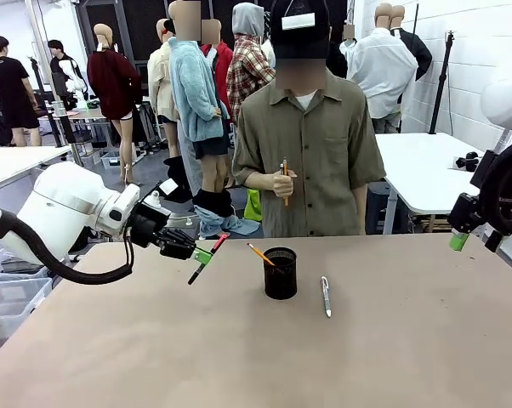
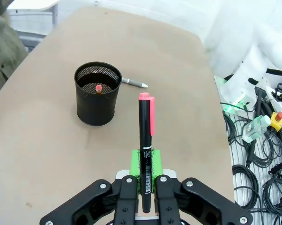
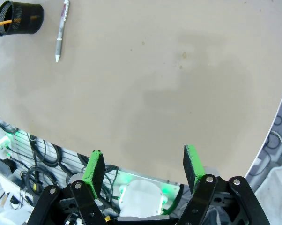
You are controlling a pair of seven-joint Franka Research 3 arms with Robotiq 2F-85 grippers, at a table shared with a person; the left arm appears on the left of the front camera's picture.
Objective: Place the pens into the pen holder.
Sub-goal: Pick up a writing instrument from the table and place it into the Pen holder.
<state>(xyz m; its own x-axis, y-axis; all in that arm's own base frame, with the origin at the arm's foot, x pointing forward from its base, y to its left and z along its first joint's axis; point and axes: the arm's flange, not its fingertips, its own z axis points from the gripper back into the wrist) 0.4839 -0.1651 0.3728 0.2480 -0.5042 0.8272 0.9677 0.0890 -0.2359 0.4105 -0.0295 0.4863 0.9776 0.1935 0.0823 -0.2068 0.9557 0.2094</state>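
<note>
My left gripper (image 1: 202,255) is shut on a black pen with a pink cap (image 1: 207,257), held tilted above the table left of the black mesh pen holder (image 1: 280,272). In the left wrist view the pen (image 2: 145,140) rises from between the green pads (image 2: 145,174), with the pen holder (image 2: 98,100) ahead and to the left. A yellow pencil (image 1: 259,253) leans inside the holder; its pink eraser (image 2: 98,87) shows within. A silver-grey pen (image 1: 326,297) lies on the table right of the holder. My right gripper (image 3: 144,169) is open over the table's right edge. The person holds another pencil (image 1: 284,180) upright.
The person (image 1: 307,144) stands at the far side of the brown table (image 1: 392,340). Cables and gear (image 2: 260,154) lie off the table's edge on the robot's side. A white table (image 1: 426,166) stands at the back right.
</note>
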